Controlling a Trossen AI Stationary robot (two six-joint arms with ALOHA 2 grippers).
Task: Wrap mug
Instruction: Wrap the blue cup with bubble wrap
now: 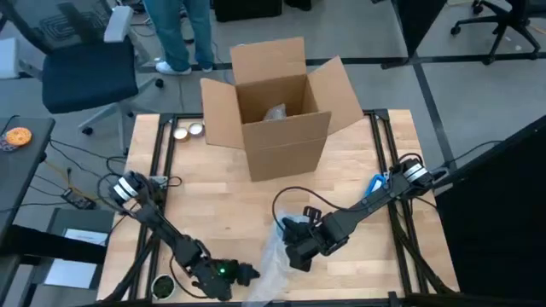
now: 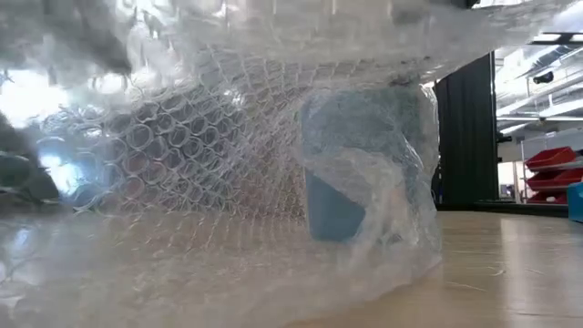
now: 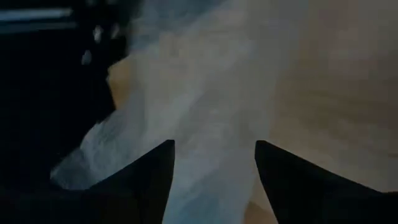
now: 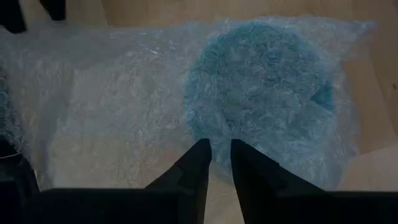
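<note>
The mug (image 4: 261,93) sits under the bubble wrap (image 4: 106,99), low and just right of centre in the high view, right under my right hand (image 1: 299,247). In the low view it's upright, blue, with wrap draped over and around it.

My guess on handling: the mug is rigid, fairly heavy and breakable, so no squeezing the rim. The wrap is light, floppy and slick, and it'll slide off unless I pinch a free edge, probably the loose sheet on the left of the right wrist view.

Right hand: fingers nearly together, tips at the near edge of the covered mug. Can't tell if they've pinched any wrap.

Left hand (image 3: 214,171) is spread open over the pale wrap near the worktop (image 1: 358,170) front edge, bottom centre-left in the high view, holding nothing as far as I see.
</note>
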